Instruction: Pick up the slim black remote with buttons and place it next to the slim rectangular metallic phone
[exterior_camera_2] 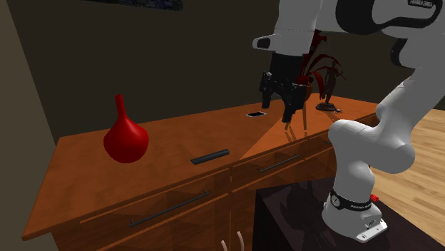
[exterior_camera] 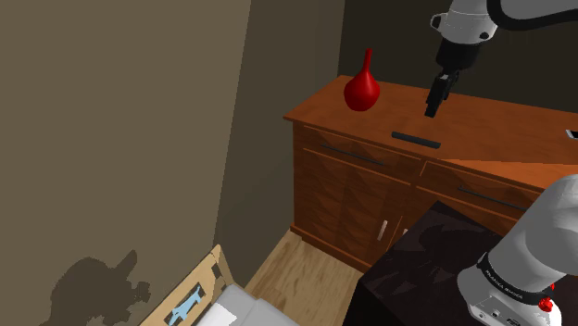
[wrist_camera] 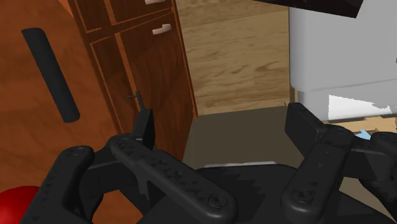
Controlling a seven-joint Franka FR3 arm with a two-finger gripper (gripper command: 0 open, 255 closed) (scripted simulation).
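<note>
We judged it the approach step: upper right, our gripper (exterior_camera: pixel 433 102) hung empty, jaws apart, seemingly short of the remote (exterior_camera: pixel 415 139); next it needed centring and lowering.

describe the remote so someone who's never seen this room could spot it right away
Find the long wooden sideboard. On its top, near the front edge above the drawers, lies the black remote, with the red vase to one side and the small phone to the other. It is the only long, thin, dark bar there: the vase is round and red, the phone short and pale-faced.
</note>
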